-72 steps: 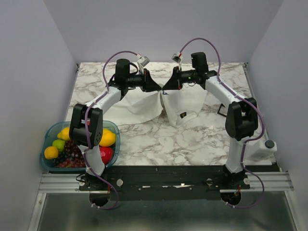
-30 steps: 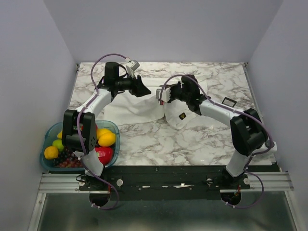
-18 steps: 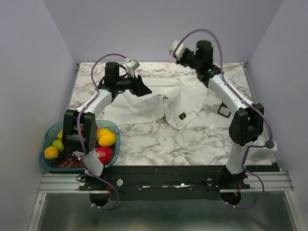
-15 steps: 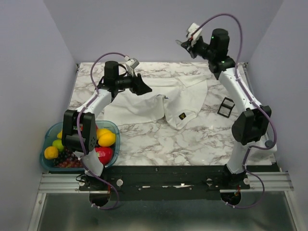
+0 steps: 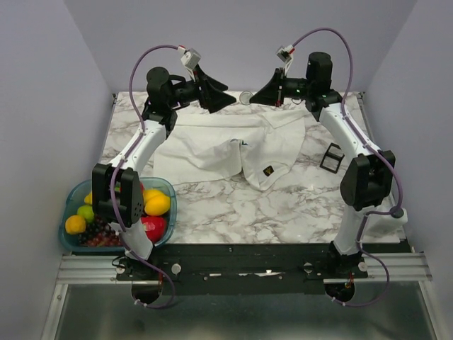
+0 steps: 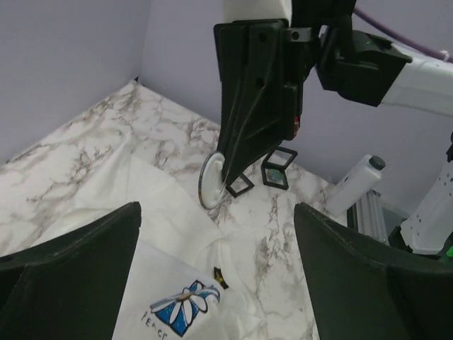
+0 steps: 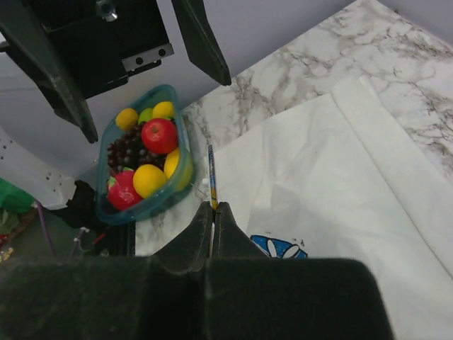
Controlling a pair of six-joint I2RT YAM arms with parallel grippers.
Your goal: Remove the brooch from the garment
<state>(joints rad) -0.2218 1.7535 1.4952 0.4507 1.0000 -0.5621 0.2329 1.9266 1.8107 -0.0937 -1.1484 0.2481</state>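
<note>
Pinching brooch (image 6: 211, 181) by rim, right gripper (image 6: 229, 185) hangs above table's (image 5: 283, 205) far edge, clear of garment (image 5: 212, 152); left gripper (image 5: 224, 100) wide open, facing it, just beside. Guessing handover next.

I look into a robotics lab test booth: plain lavender walls (image 5: 42, 106) box in a marble-patterned table (image 5: 283, 205), edged by a bolted aluminium rail (image 5: 85, 268).

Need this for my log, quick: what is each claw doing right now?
Left claw: open, holding nothing.
Right claw: closed on the brooch, lifted clear of the garment.
</note>
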